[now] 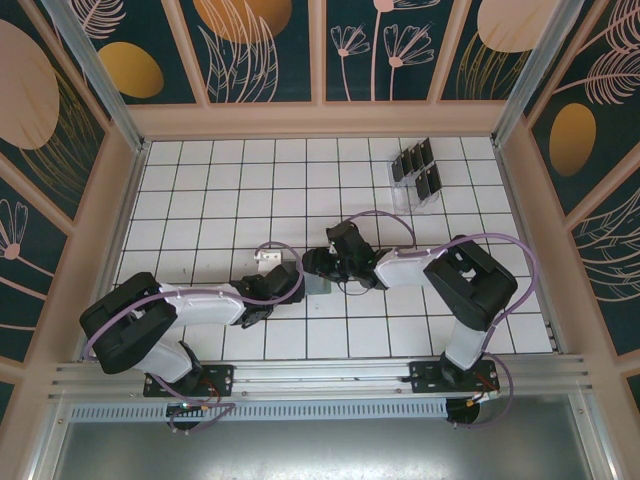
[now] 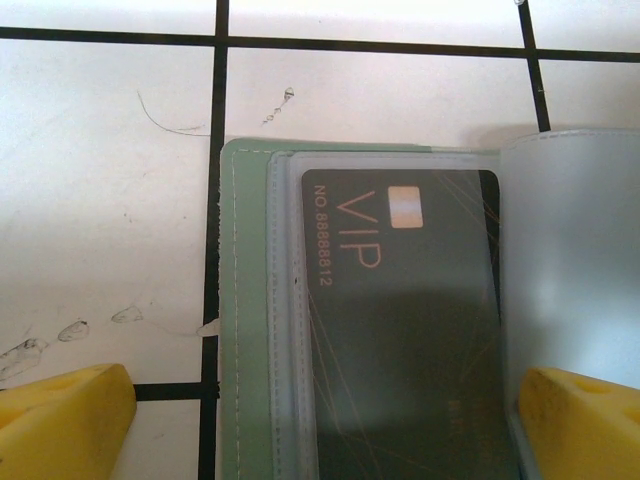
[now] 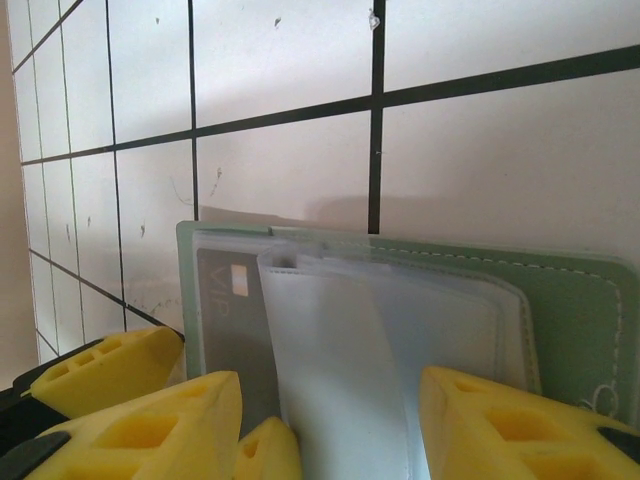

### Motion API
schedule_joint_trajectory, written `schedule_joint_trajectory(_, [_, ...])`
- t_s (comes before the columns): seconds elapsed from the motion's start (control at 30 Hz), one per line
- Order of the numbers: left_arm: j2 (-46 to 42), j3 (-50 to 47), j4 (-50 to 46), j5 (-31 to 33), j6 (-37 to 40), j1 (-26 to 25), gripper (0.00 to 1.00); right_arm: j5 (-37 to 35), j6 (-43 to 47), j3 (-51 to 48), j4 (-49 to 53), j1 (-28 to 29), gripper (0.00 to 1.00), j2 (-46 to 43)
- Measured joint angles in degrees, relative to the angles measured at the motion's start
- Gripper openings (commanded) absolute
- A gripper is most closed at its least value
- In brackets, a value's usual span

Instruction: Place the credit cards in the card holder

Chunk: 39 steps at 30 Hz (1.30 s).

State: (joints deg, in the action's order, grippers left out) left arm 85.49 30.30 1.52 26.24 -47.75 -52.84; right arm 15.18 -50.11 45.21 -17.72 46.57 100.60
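Left gripper [image 1: 283,283] and right gripper [image 1: 322,268] meet over the card holder [image 1: 320,285] at mid-table, while more credit cards [image 1: 413,165] stand in a clear rack [image 1: 405,200]. Left wrist view: fingers [image 2: 60,420] spread astride the open holder, a VIP card [image 2: 400,320] already sleeved. Right wrist view: jaws apart around a lifted clear sleeve [image 3: 340,370]. One card looks seated, so the next move likely calls for turning the clear sleeve.

Sage-green card holder [image 2: 245,300] open, lying flat; dark VIP credit card [image 2: 410,320] inside its clear sleeve.
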Motion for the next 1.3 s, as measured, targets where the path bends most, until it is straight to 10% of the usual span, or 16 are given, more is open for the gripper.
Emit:
schedule_joint_trajectory(0.63, [-2.16,-1.16,-0.66,-0.02,0.0,0.0,0.99,1.49,0.24,3.43,1.18,1.14,0.49,0.11])
schedule_joint_trajectory(1.3, [-31.3,-2.84,-13.77,7.13,-3.1,0.04,0.98,1.29,0.24,16.35,5.9,6.14,0.48,8.96])
